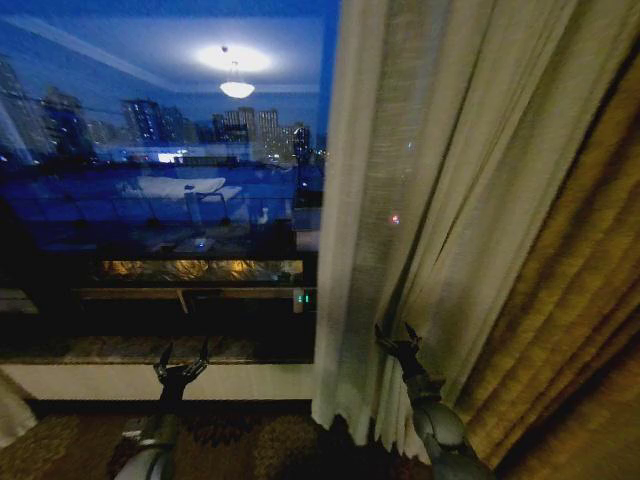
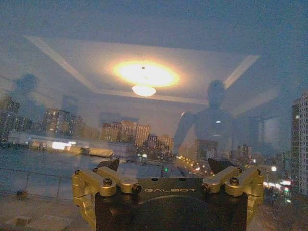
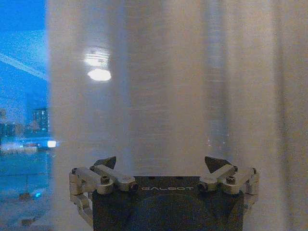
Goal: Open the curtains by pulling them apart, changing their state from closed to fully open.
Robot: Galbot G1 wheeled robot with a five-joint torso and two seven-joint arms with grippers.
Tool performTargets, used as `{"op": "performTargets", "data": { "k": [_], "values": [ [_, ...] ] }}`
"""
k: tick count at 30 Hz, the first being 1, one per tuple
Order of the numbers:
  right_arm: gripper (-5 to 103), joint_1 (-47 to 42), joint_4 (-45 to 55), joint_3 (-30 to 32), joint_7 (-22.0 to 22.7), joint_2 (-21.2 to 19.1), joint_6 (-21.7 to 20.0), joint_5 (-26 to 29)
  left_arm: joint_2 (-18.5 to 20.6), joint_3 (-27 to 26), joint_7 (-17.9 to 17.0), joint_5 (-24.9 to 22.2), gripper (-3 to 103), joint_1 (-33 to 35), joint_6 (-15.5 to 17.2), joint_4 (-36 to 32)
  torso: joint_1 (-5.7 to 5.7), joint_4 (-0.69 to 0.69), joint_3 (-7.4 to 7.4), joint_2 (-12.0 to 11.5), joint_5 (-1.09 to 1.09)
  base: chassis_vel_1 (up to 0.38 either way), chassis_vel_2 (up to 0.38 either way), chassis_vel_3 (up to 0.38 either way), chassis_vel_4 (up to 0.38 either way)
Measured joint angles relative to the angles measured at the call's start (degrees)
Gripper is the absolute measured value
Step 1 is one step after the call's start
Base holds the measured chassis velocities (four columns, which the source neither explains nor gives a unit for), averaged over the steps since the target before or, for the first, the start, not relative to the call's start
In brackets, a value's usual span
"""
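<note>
Window glass [image 1: 160, 180] bare at left, left gripper [image 1: 181, 361] spread wide before it, gripping nothing; sheer cream curtain [image 1: 420, 200] bunched right of centre, right gripper [image 1: 398, 338] wide apart against its folds, empty; golden-brown drape [image 1: 570, 300] far right

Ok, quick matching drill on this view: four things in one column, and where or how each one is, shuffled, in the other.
Things:
1. left gripper
2. right gripper
3. sheer curtain
4. brown drape

Places or states:
A. bunched to the right of the bare glass
B. far right, behind the sheer fabric
C. open, facing the bare window
D. open, up against the sheer fabric

Pairs: 1-C, 2-D, 3-A, 4-B
</note>
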Motion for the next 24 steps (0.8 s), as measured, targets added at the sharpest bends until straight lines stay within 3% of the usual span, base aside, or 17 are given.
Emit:
{"op": "performTargets", "data": {
  "k": [9,13,17,24],
  "values": [
    [100,0.6,-1.0,-0.2,-0.4,0.0,0.9,0.0,0.0,0.0,0.0,0.0,100,0.0,0.0,0.0,0.00,0.01,-0.01,0.0,-0.05,0.183,0.158,-0.160,-0.171],
    [100,1.0,-1.7,-0.3,-2.7,-0.1,1.8,-0.6,0.0,0.0,0.0,0.0,100,0.0,0.0,0.0,0.00,-0.02,0.00,0.0,0.04,-0.017,-0.021,0.023,0.030],
    [100,0.7,-1.3,-0.6,-4.3,-0.4,2.0,0.0,0.0,0.0,0.0,0.0,100,0.0,0.0,0.0,0.01,-0.02,0.01,0.0,-0.02,-0.067,-0.060,0.069,0.058],
    [100,0.0,0.0,-1.7,-3.7,0.5,2.2,2.1,0.0,0.0,0.0,0.0,100,0.0,0.0,0.0,0.00,0.00,-0.01,0.0,-0.06,-0.003,-0.003,0.010,0.000]
  ]
}}
